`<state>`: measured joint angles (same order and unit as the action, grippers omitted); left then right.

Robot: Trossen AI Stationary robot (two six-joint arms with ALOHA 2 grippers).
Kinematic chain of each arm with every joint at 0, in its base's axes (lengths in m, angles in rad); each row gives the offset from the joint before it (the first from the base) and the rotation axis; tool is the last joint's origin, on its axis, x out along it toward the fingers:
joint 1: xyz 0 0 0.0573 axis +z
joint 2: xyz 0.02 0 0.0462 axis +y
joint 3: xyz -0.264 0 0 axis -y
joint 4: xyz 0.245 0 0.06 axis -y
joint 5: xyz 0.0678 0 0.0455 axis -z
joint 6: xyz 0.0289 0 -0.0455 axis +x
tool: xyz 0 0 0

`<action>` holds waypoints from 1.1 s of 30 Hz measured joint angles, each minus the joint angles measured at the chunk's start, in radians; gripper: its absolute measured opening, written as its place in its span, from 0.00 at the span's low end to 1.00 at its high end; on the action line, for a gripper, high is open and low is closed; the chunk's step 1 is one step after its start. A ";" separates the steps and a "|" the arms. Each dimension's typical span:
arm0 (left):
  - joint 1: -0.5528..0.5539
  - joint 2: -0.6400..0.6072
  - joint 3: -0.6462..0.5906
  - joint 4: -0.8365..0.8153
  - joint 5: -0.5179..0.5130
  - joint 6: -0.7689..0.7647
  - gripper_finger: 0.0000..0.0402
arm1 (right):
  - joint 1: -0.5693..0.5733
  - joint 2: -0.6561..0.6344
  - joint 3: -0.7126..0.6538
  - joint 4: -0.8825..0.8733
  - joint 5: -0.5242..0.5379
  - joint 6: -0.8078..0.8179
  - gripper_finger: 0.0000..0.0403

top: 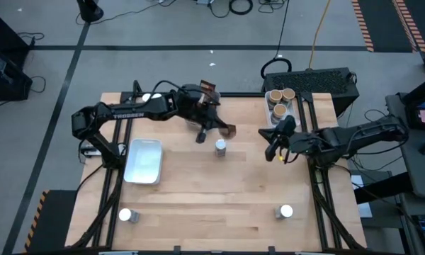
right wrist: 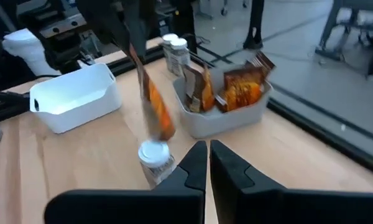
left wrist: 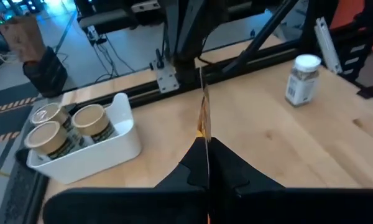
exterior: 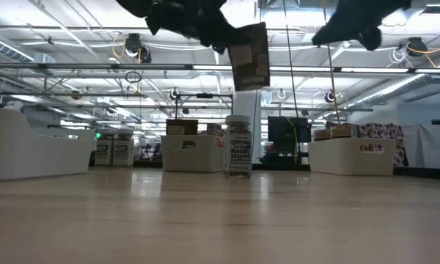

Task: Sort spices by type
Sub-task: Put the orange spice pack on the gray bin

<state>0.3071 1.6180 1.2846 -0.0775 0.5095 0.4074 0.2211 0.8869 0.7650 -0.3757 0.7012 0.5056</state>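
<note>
My left gripper (top: 218, 127) is over the table's middle, toward the far side, shut on a flat dark-brown and orange packet (exterior: 249, 56) held high above the table. A white-capped jar (top: 220, 147) stands just near of it on the table. More packets stand in a grey tray (right wrist: 227, 99) at the far edge. Tan-topped tubs (left wrist: 68, 127) stand in a white tray (top: 278, 106) at the far right. My right gripper (top: 273, 151) is shut and empty, in the air right of the jar. My left gripper pinches the packet between its two fingers at the packet's upper edge (left wrist: 205, 134). The packet shows edge-on in the left wrist view. It hangs below the fingers, a little tilted (exterior: 238, 37), lifted clear of the table.
An empty white tray (top: 143, 160) stands at the table's left. Two more jars stand near the front edge, one at the left (top: 127, 215) and one at the right (top: 285, 211). Two jars (right wrist: 177, 53) stand by the grey tray.
</note>
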 joint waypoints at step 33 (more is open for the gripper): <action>-0.001 0.000 0.001 0.231 0.105 -0.205 0.00 | -0.225 0.261 0.000 0.422 -0.441 -0.208 0.64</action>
<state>0.3063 1.6180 1.2854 0.1535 0.6141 0.2024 -0.0042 1.1482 0.7654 0.0462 0.2600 0.2971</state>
